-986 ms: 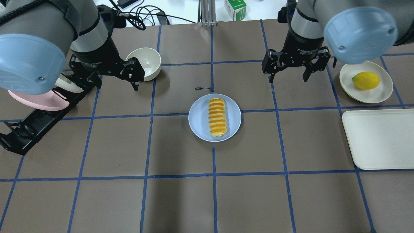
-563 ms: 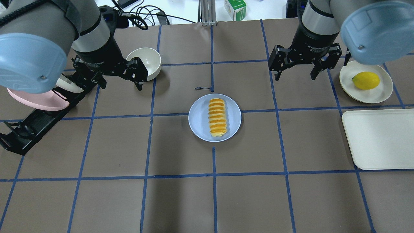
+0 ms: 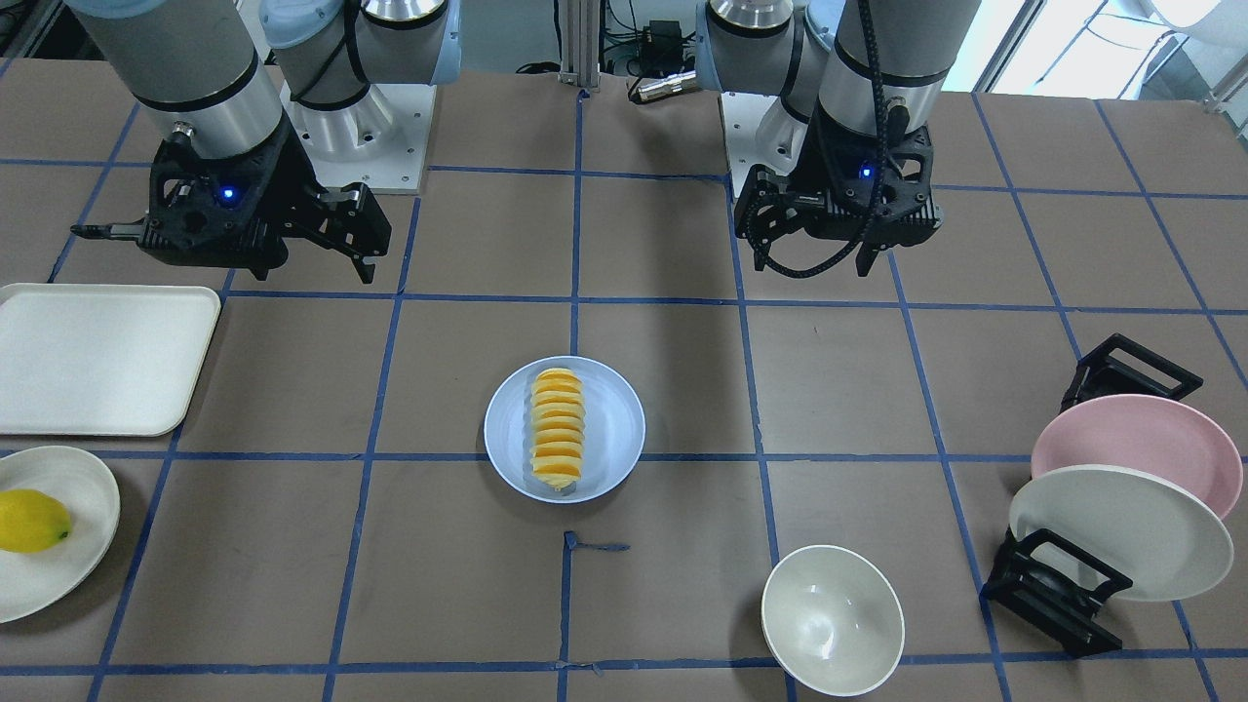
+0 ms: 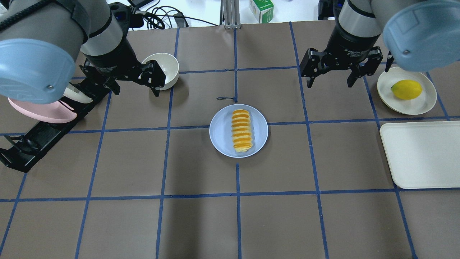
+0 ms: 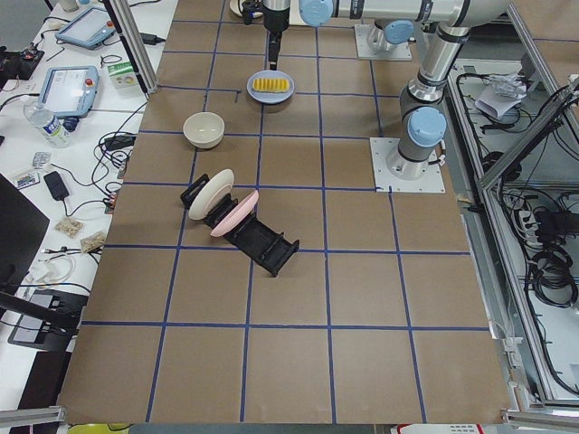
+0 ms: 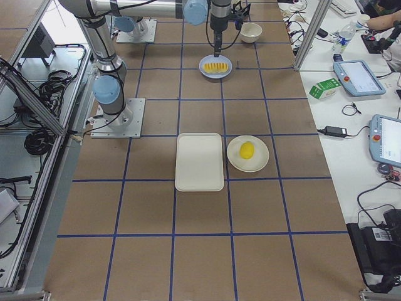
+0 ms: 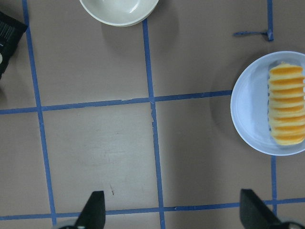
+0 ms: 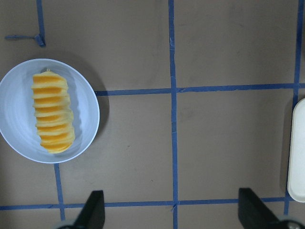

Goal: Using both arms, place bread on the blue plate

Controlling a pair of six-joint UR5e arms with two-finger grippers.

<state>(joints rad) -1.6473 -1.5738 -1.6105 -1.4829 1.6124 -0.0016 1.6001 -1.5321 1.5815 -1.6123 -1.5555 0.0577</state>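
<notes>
- One bread (image 4: 241, 130), one lemon (image 4: 406, 89), one bowl (image 3: 831, 619), one tray (image 4: 420, 154) and one rack (image 4: 43, 136) are sitting on the tabletop (image 4: 201, 223).
- Four plates are showing: one blue plate (image 4: 220, 133), one pink plate (image 3: 1170, 439), the racked white plate (image 3: 1121, 531), the lemon's white plate (image 4: 424, 104).
- Two arms are hanging overhead: left arm (image 4: 100, 32), right arm (image 4: 354, 21).
</notes>
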